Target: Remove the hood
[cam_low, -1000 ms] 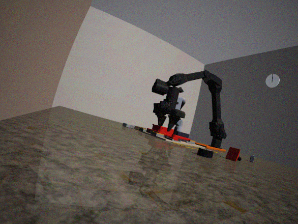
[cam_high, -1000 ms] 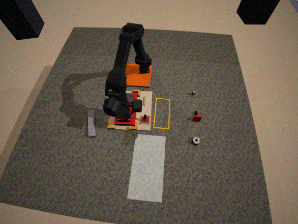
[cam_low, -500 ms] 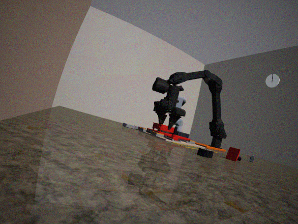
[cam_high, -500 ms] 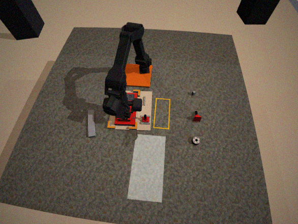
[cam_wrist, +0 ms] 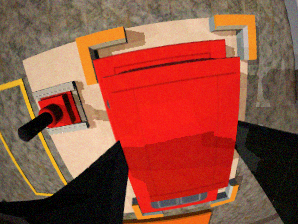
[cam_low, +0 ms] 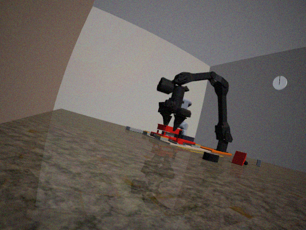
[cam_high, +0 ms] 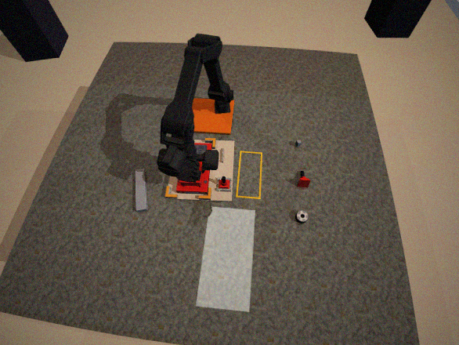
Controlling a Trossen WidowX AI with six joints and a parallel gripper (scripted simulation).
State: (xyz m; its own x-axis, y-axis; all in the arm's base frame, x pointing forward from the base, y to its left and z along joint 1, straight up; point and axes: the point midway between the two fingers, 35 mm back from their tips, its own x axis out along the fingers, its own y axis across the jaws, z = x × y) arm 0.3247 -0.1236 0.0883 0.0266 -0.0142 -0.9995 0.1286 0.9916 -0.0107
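Here the gripper (cam_wrist: 178,189) pinched the hood (cam_wrist: 174,123), which was held just above the car (cam_high: 193,184); a clean removal called for lifting straight up before crossing to the marked area (cam_high: 249,175).

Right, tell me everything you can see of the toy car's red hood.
The hood is a flat, glossy red panel, roughly rectangular, with a raised ridge along its far edge. It is held just above the toy car, which sits on a beige base with orange corner brackets. The hand is shut on it, one dark finger against each long side.
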